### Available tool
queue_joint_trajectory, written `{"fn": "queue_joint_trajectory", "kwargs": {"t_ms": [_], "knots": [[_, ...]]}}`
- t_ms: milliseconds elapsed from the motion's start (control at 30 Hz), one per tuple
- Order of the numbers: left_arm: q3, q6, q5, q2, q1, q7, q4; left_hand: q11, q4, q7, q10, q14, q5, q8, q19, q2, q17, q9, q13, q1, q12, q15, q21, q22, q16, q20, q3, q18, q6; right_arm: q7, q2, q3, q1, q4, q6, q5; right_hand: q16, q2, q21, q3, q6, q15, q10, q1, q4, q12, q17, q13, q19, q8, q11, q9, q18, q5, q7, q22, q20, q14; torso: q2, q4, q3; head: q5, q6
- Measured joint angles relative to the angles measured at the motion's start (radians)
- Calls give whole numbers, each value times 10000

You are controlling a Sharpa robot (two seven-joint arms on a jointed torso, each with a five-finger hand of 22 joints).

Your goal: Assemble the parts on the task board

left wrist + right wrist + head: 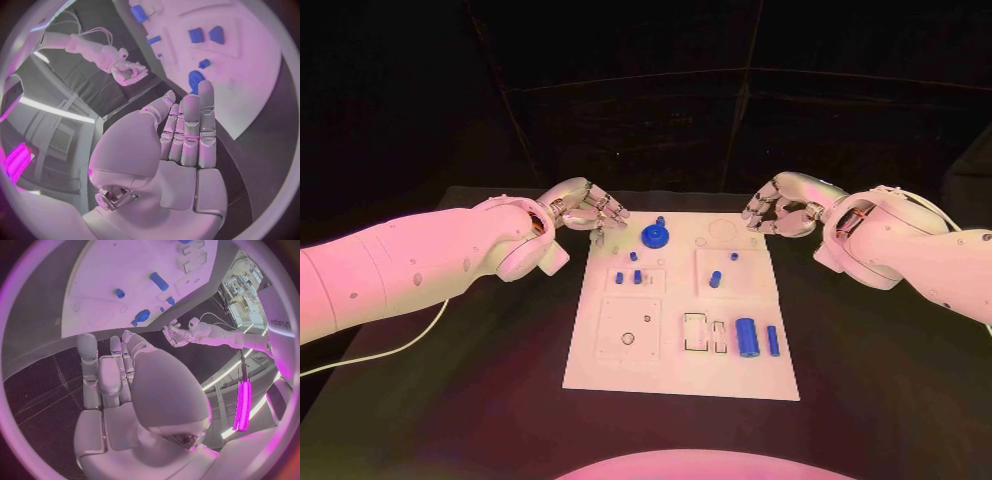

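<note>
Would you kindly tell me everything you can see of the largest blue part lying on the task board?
The large blue cylinder looks like smooth plastic. It lies on its side, long axis running toward and away from the robot, on the near right part of the white task board. A thinner blue rod lies beside it on the right, and rectangular slots on its left. Neither robot hand touches it.

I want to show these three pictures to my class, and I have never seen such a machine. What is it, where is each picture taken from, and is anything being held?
It is a robot with two white arms ending in silver hands. The square picture looks down from its head; the round ones come from cameras at each wrist. On the black table lies a white task board carrying small blue parts. The left hand and right hand hover at the board's far corners, holding nothing.
</note>
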Motion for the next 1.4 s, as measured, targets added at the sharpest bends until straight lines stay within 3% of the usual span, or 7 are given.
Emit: {"fn": "queue_joint_trajectory", "kwargs": {"t_ms": [100, 167, 433, 767, 933, 1300, 1400], "knots": [[-4, -50, 1487, -62, -24, 838, 124, -54, 208, -19, 258, 0, 0, 0, 0, 10, -98, -11, -28, -310, 39, 0, -115, -92, -46, 0, -50, -2, 93, -70, 18, -9, -80, 5, 26, -715, 0, -284, -56, 65, -15, 42, -119, -284, 65, -432, -66, -270, -79, -157, 118, 0, -1, -514, 96, -155, 79, 20, 1, -12, -5, -12, 56], [-9, -62, 2197, -91, -40, 1261, 169, -67, 260, -57, 379, -40, 0, 75, 0, -52, -140, -11, -66, -371, 39, -40, -193, -143, -78, 0, -102, -1, 161, -119, 64, -10, -144, -6, 40, -1108, 0, -332, -91, 95, -14, 80, -133, -332, 95, -616, -85, -389, -94, -191, 133, 1, -1, -709, 97, -205, 94, -1, 6, -16, -6, -37, 84], [-15, -56, 4164, -132, -79, 2387, 392, -143, 289, -88, 561, -72, 0, 137, -36, -23, -220, -10, -102, -416, 39, -71, -289, -247, -78, -36, -73, -3, 339, -329, 358, -34, -457, -21, 166, -2504, 0, -472, -92, 272, -50, 80, -133, -278, 26, -1028, 20, -686, -57, -414, 133, 1, 1, -852, 133, -117, 130, -1, 11, 7, -1, -121, 60], [-28, -56, 4887, -163, -92, 2809, 454, -123, 289, -88, 612, -95, 0, 162, -36, -23, -255, -9, -115, -416, 39, -46, -340, -288, -77, -35, -73, -4, 409, -319, 631, -33, -537, -109, 564, -3212, 166, -479, 37, 465, -50, 80, -167, -293, -60, -1305, 240, -941, 55, -584, 172, 2, -1, -852, 133, 73, 196, -1, 12, 27, -7, -125, 63], [-31, -62, 5028, -164, -94, 2870, 466, -123, 288, -33, 612, -107, 0, 162, -36, -55, -266, -23, -119, -448, 39, -35, -380, -310, -77, -36, -73, -4, 353, -289, 750, -34, -560, -223, 807, -3362, 453, -508, 357, 647, -86, 116, -58, -263, -126, -1351, 567, -1035, 339, -641, 280, 2, 0, -781, 168, 550, 198, 36, 18, 20, -12, -125, 66], [-35, -79, 5154, -156, -95, 2881, 456, -85, 288, 37, 573, -106, 0, 162, -36, -55, -284, -32, -123, -448, -2, -35, -384, -335, -77, -36, -73, -5, 282, -324, 868, -39, -594, -373, 1346, -3554, 827, -517, 716, 1011, 116, 151, 230, -254, -238, -1392, 961, -1153, 594, -704, 236, 22, -3, -753, 182, 1078, 199, 0, 23, 20, -12, -171, 2], [-35, -84, 5168, -156, -96, 2881, 451, -85, 287, 37, 573, -106, 0, 162, -36, -55, -289, -31, -122, -448, -2, -35, -384, -335, -77, -36, -73, -4, 282, -339, 887, -39, -614, -381, 1465, -3584, 1063, -517, 1052, 1284, 389, 150, 536, -254, -308, -1392, 1213, -1152, 864, -704, 150, 49, -165, -808, 123, 1574, 175, 0, 23, 20, -10, -162, -16]]}}
